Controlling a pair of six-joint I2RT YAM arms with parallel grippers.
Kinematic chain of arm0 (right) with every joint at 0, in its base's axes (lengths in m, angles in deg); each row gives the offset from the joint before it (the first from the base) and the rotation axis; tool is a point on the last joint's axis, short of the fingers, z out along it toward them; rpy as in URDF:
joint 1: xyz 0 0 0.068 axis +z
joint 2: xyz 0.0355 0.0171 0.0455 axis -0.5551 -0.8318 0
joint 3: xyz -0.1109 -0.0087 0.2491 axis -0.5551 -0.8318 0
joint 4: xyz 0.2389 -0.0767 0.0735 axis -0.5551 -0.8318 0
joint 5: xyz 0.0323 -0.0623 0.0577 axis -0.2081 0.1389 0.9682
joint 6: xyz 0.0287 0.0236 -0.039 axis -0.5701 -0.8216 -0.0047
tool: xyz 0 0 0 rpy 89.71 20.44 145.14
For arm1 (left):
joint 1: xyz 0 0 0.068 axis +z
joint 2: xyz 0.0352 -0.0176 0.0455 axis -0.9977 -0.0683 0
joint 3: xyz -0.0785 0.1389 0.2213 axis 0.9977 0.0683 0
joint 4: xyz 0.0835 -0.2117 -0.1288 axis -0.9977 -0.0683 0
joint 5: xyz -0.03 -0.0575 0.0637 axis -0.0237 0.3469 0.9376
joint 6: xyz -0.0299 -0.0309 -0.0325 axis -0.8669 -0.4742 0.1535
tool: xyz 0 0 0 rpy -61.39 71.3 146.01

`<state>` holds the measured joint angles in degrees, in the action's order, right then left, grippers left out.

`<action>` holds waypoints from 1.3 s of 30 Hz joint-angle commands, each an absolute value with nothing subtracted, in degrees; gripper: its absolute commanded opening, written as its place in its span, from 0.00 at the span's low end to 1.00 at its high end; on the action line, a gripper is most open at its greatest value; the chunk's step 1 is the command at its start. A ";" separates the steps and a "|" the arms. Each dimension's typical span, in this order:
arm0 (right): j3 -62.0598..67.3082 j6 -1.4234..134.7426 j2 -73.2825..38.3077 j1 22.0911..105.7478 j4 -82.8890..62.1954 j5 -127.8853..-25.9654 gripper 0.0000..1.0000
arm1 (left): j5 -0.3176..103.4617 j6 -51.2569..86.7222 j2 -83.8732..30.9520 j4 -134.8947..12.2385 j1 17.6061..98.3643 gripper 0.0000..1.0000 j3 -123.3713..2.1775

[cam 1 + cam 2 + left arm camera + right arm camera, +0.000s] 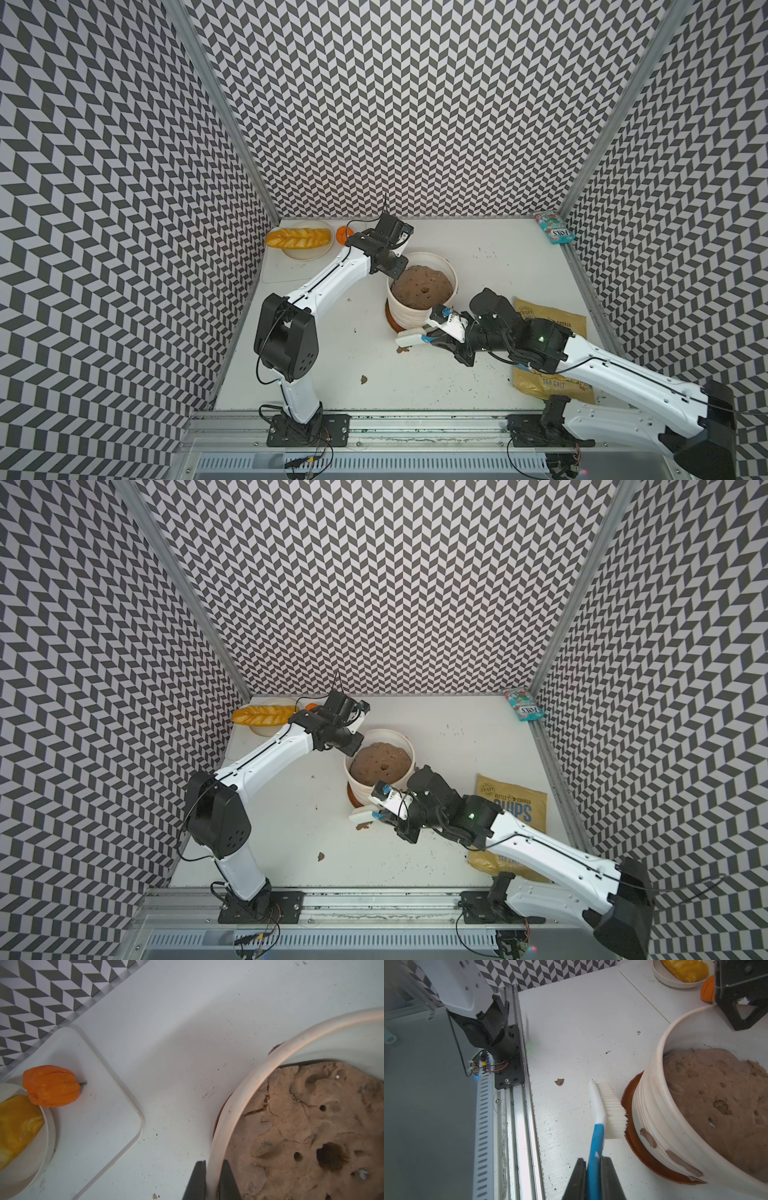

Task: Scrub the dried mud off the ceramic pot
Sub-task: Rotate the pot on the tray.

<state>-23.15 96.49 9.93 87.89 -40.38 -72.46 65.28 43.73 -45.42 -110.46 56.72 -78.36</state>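
Table (pixel 478 282) — left gripper (pixel 213 1164) clamps ceramic pot (pixel 645 1105) | right gripper (pixel 593 1162) pinches brush (pixel 598 1105) | saucer (pixel 628 1095) half-hidden

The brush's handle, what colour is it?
The brush handle is blue, turning white near the bristles; clearest in the right wrist view.
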 commanded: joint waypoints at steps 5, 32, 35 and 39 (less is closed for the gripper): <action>-23.24 95.63 11.94 87.62 -35.45 -69.20 0.00 | 58.48 57.87 -45.83 -107.69 58.84 0.06 -79.68; -23.68 95.66 11.17 87.58 -33.93 -70.12 0.00 | 65.65 33.88 -44.00 -122.65 58.25 0.46 -86.00; -24.23 95.73 11.75 87.55 -33.07 -69.14 0.00 | 70.93 27.69 -41.56 -125.65 57.56 0.48 -85.15; -23.80 95.43 12.24 87.55 -33.73 -68.44 0.00 | 70.00 21.00 -39.36 -128.59 56.35 0.48 -85.09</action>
<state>-23.72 95.51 10.67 87.80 -37.71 -69.72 67.57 29.11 -42.69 -124.14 57.24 -83.85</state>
